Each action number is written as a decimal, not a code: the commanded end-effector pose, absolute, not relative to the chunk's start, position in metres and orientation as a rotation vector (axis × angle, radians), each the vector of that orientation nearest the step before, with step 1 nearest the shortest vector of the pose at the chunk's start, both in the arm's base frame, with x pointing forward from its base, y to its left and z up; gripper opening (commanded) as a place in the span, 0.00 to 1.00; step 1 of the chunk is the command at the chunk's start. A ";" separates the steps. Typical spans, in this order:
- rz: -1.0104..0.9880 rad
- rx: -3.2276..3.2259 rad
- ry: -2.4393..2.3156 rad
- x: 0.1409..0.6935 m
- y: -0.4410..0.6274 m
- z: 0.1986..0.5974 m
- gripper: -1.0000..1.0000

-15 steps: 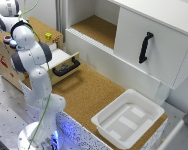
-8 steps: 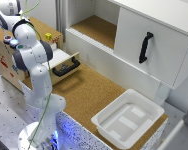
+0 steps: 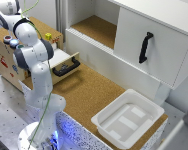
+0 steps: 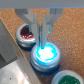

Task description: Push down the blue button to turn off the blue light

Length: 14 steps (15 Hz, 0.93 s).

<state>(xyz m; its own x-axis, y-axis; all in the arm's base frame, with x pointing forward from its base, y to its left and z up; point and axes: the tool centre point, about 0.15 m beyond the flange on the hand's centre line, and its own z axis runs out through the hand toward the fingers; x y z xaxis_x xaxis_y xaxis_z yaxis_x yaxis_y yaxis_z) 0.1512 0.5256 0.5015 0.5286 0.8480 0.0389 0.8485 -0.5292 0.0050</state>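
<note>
your target is the blue button (image 4: 45, 54), a small round cap glowing bright cyan inside a silvery rim, set in the top of the wooden box (image 3: 5, 56) at the exterior view's left. the red button (image 4: 25, 34) sits just beside it, and the green button (image 4: 63, 79) is near on the other side. judge it as a stiff, fixed part: nothing to lift or grip, just a short springy travel straight down. press on the centre of the cap, not the rim, so you don't slide off toward its neighbours.

the fingers (image 4: 32, 31) look drawn close together with only a narrow gap, holding nothing, tips hanging right over the lit cap. you cannot tell from the glare whether they already touch it. the light is on, so the press is not done.
</note>
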 end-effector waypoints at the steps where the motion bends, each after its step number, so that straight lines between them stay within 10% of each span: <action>1: 0.005 -2.832 -1.590 0.166 0.557 0.484 0.00; 14: 0.100 -2.778 -1.552 0.157 0.537 0.434 0.00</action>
